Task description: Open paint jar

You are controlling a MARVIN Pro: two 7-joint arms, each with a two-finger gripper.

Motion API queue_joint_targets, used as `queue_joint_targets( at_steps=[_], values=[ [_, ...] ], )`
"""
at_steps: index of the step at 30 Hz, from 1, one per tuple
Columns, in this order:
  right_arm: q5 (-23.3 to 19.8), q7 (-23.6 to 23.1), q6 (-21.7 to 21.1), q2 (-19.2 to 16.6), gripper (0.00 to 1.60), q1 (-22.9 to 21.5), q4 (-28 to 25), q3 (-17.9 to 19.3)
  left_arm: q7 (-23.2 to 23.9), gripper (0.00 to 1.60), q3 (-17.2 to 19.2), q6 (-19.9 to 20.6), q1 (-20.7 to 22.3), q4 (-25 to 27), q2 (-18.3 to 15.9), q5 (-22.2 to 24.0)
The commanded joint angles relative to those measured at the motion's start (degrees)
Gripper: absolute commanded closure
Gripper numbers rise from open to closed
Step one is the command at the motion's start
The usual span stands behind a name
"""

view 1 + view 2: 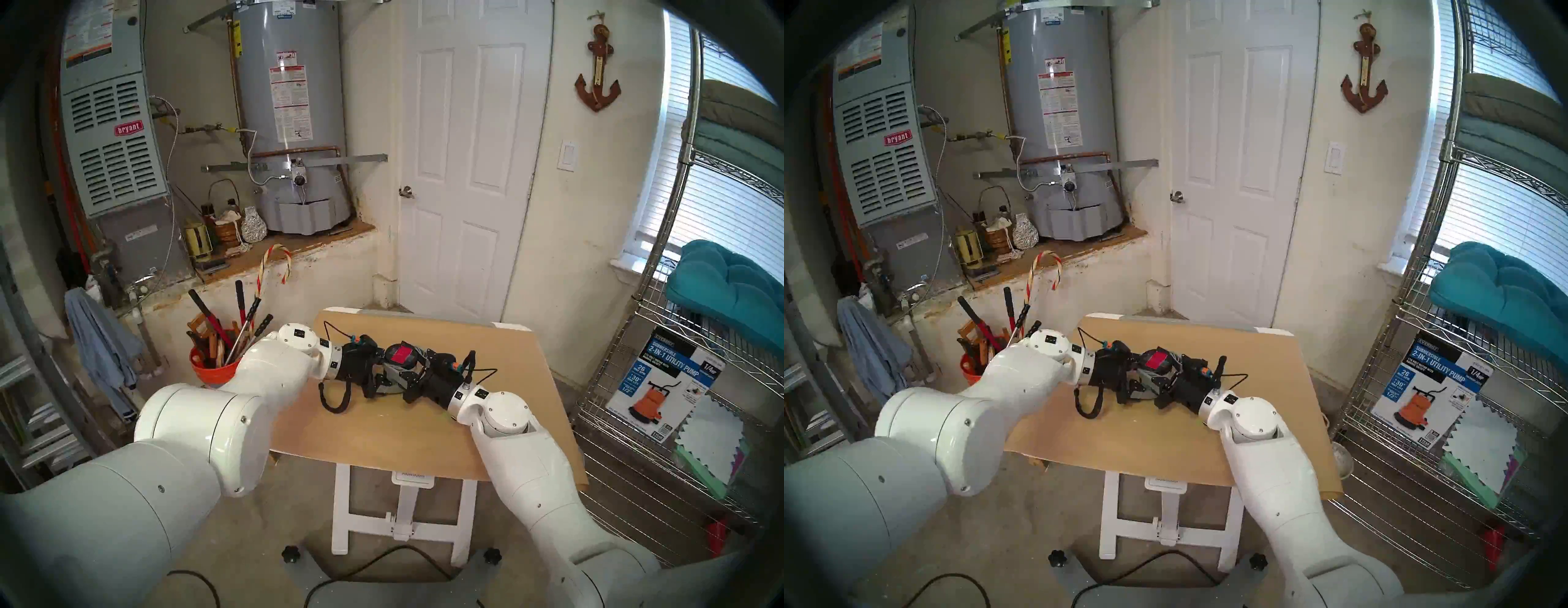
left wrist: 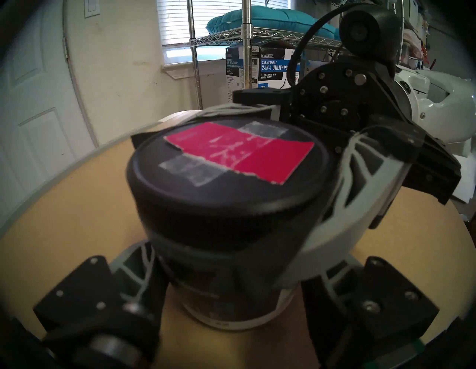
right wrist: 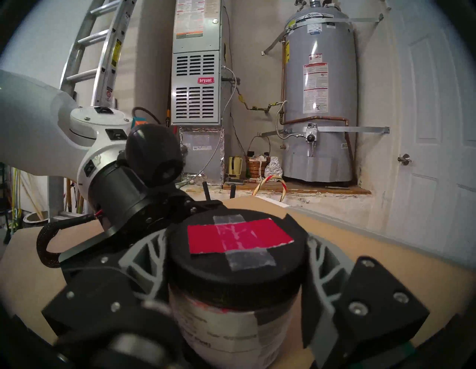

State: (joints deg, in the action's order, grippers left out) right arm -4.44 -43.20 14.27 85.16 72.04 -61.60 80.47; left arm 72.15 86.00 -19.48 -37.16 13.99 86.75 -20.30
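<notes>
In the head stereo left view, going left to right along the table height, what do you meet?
Orange bucket of tools → left gripper → paint jar → right gripper → utility pump box.

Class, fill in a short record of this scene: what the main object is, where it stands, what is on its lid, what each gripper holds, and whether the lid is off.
object: small cylindrical paint jar with white-grey printed label
lid: round black lid, still on the jar
lid marking: red-pink rectangular patch under strips of clear tape
support: tan board-topped table; whether the jar's base touches it cannot be told
left gripper: closed on the jar's body, below the lid
right gripper: closed on the lid's sides
task status: jar not yet open
</notes>
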Motion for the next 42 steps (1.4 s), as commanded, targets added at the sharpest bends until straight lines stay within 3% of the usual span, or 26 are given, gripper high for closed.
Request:
queue_joint_targets(
  at_steps=[1, 12, 21, 39, 42],
  values=[
    [-1.1, -6.0, 0.6, -1.8, 1.60, -5.1, 1.5, -0.8, 0.8, 1.60, 0.0, 0.2, 2.4, 0.7, -1.0, -0.1],
    [-3.3, -11.8, 1.7, -1.9, 1.60, -9.8, 7.7, -0.8, 1.2, 1.60, 0.0, 0.4, 2.8, 0.3, -1.6, -0.3],
    [-5.0, -19.8, 2.2, -3.2, 1.60, -14.0, 11.9, -1.4, 1.8, 1.60, 0.2, 0.4, 3.0, 0.0, -2.0, -0.2],
    [-4.7, -25.6, 7.9, -3.2, 1.60, -17.5, 15.7, -3.3, 1.7, 1.60, 0.0, 0.4, 3.5, -1.2, -1.9, -0.4],
    [-4.5, -26.3, 8.3, -3.2, 1.53, -18.1, 16.1, -3.7, 1.8, 1.60, 0.0, 0.4, 3.5, -1.4, -1.8, -0.4]
  ],
)
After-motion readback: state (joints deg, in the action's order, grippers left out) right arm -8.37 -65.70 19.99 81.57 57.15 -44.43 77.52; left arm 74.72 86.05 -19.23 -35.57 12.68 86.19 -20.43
